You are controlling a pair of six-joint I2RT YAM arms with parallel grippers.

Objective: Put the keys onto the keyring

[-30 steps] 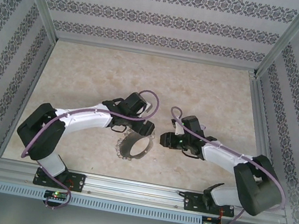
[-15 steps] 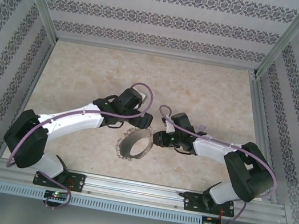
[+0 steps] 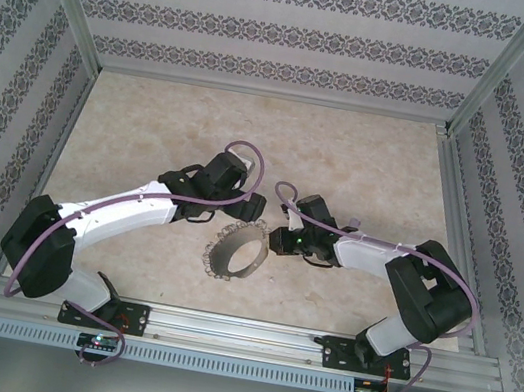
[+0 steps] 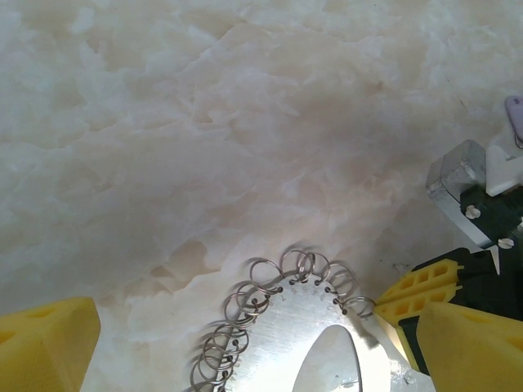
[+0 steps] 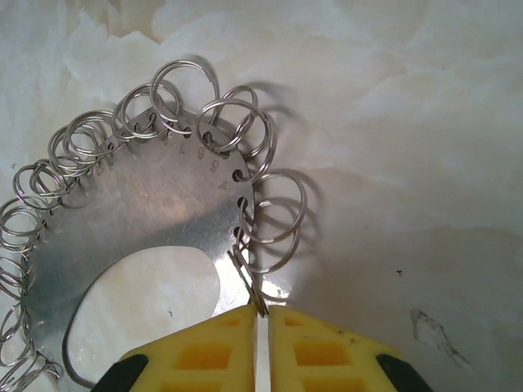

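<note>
Low at the keyring (image 5: pixel 155 237), right gripper (image 5: pixel 263 314) seemingly pinches one loop (image 5: pixel 248 282).

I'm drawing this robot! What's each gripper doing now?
Left gripper: open, holding nothing.
Right gripper: closed on a small ring on the metal plate.

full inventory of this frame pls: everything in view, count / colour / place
keyring: 1, silvery flat disc with a centre hole, mid-table between the grippers
keys: many, silvery wire loops, through holes round the keyring's rim
table: 1, pale marbled beige
walls: 3, white with grey patterned bands, left, back, right
frame rails: several, aluminium, near edge and corners
arms: 2, white and black, purple cables
left gripper: 1, yellow fingers, open, raised behind the keyring
right gripper: 1, yellow fingers, shut on one of the keys
</note>
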